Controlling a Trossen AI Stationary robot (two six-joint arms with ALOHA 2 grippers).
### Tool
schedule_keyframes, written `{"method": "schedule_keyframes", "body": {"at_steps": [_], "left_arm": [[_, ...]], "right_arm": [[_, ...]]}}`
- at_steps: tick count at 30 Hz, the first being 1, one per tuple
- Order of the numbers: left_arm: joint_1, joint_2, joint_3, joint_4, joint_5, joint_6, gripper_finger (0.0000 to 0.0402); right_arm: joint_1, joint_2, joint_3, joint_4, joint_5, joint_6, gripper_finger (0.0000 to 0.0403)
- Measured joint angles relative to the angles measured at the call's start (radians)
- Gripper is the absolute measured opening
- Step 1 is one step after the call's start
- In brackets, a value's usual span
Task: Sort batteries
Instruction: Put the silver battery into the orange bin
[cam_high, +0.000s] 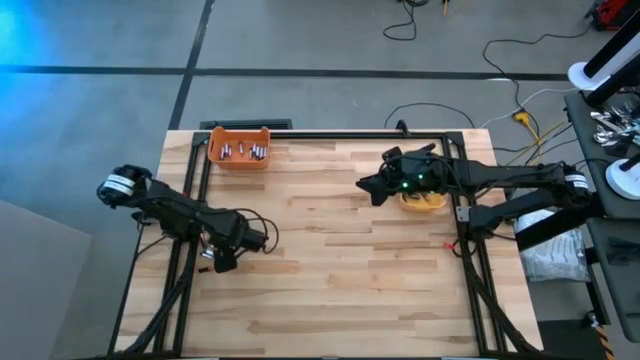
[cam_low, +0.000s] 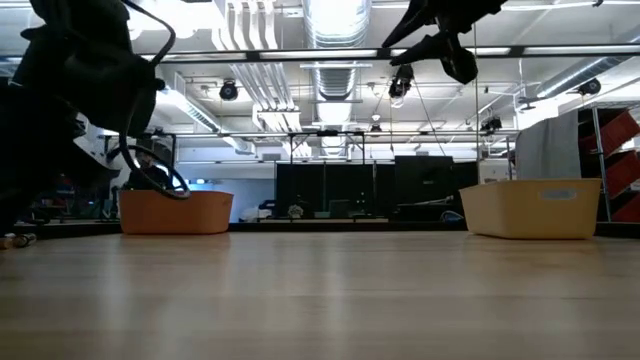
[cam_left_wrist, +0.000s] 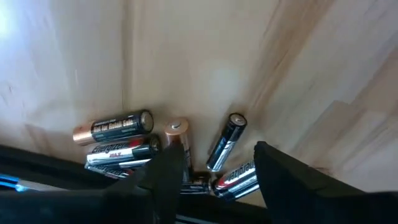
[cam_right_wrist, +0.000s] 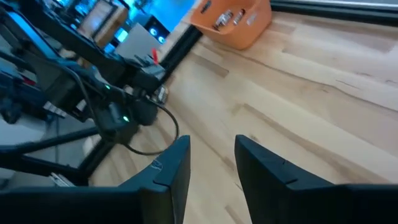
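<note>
Left gripper (cam_left_wrist: 214, 168): fingers parted, astride a loose pile of batteries (cam_left_wrist: 124, 140) at the table's near-left edge; closing here risks pinching two cells or scattering neighbours. Right gripper (cam_right_wrist: 211, 158): fingers apart, empty, raised above bare table to the left of the yellow bin (cam_high: 425, 203).

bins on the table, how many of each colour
orange plastic bin: 1
yellow plastic bin: 1
total: 2
</note>
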Motion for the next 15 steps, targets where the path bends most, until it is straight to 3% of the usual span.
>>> {"method": "schedule_keyframes", "body": {"at_steps": [15], "left_arm": [[0.001, 0.085, -0.027, 0.096, 0.045, 0.12, 0.0055]], "right_arm": [[0.0, 0.0, 0.007, -0.092, 0.0, -0.017, 0.0085]]}}
